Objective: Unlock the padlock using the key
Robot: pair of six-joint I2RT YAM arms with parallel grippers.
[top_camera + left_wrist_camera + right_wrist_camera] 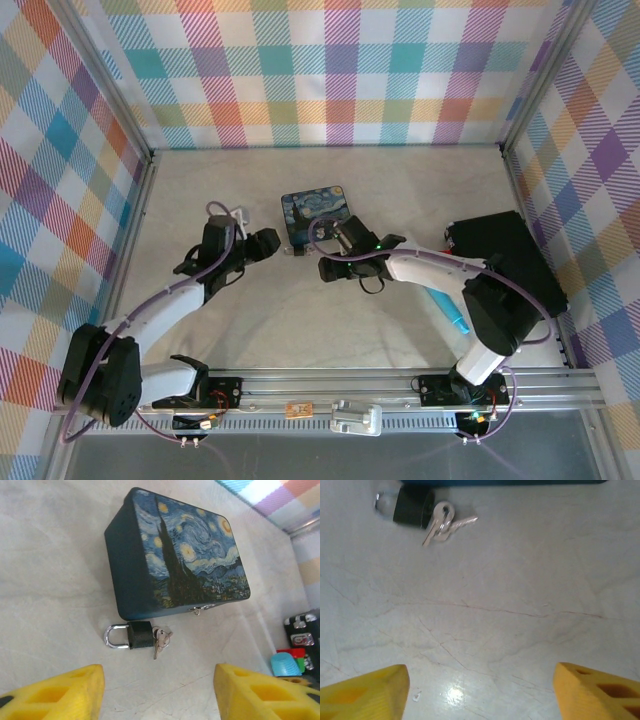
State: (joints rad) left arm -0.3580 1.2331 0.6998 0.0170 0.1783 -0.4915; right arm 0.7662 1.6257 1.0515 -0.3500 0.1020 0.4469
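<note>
The left hand (159,676) is open and empty, its blocky yellow fingers (60,692) spread wide. The padlock (134,635) lies just ahead of it on the counter (55,570), roughly centred on the gap between the fingers. The right hand (481,672) also stands open with nothing in it. From there the padlock is farther ahead and off to the left.

In the overhead view the two hands flank the lock, left and right, both near it. The lock lies flat, its long axis running left to right along the near side of the painted tin (185,565), close to that side. The silvery shackle points left and the keyhole end points right. The key (161,641) sits at that right end with a second one on a small ring, so the right hand is on the key's side and the left on the shackle's. I cannot tell whether a key is seated in the keyhole. The shackle looks closed.

The lock body is small, dark and squarish. The keys are thin pale slivers lying flat, likely hard to pinch off the smooth, faintly veined counter.
</note>
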